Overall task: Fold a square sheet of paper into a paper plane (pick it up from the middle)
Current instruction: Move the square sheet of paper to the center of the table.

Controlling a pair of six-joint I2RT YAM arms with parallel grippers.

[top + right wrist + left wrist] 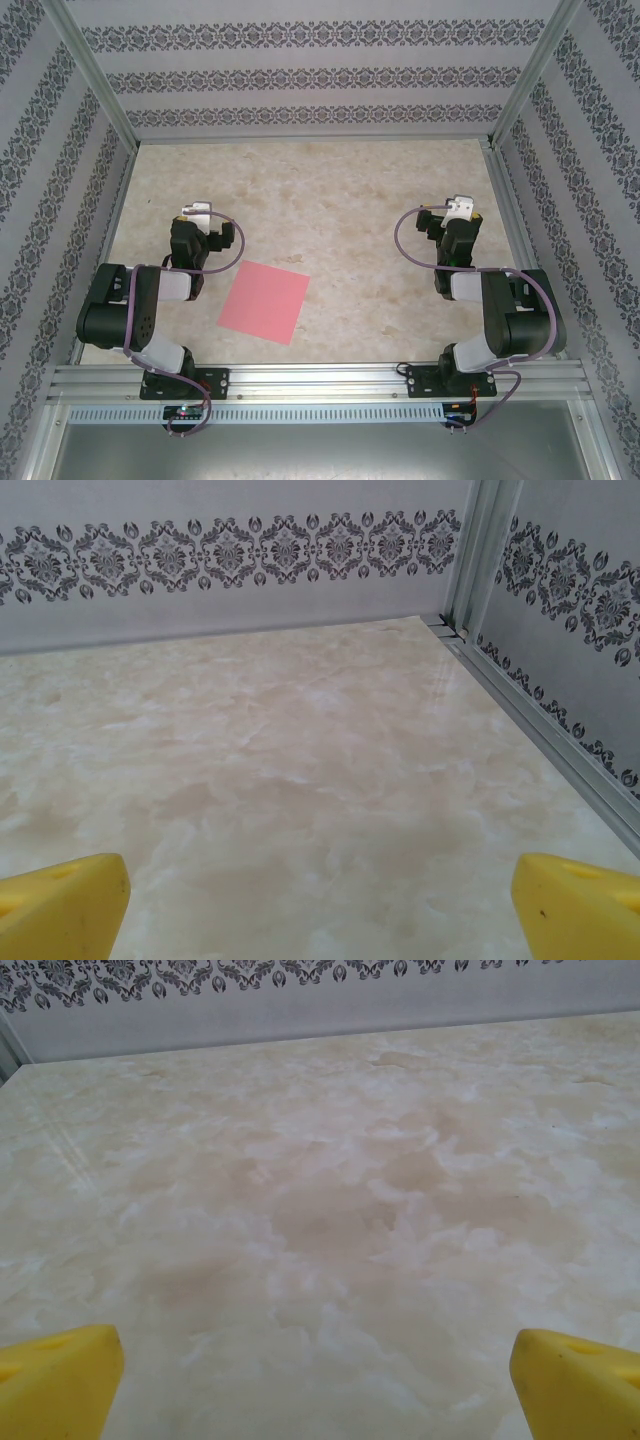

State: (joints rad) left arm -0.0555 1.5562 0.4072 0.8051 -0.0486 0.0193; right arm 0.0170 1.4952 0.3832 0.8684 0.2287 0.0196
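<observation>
The square sheet of paper, salmon-pink and flat, lies on the marble table between the two arms, nearer the left one and turned slightly askew. My left gripper hangs behind and to the left of the sheet, apart from it. In the left wrist view its yellow fingertips stand wide apart over bare table, so the left gripper is open and empty. My right gripper is far to the right of the sheet. The right gripper is open too, yellow fingertips spread with nothing between them.
Patterned walls with metal frame posts close in the marble table on three sides. The right wall's rail runs close beside my right gripper. An aluminium rail holding both arm bases crosses the near edge.
</observation>
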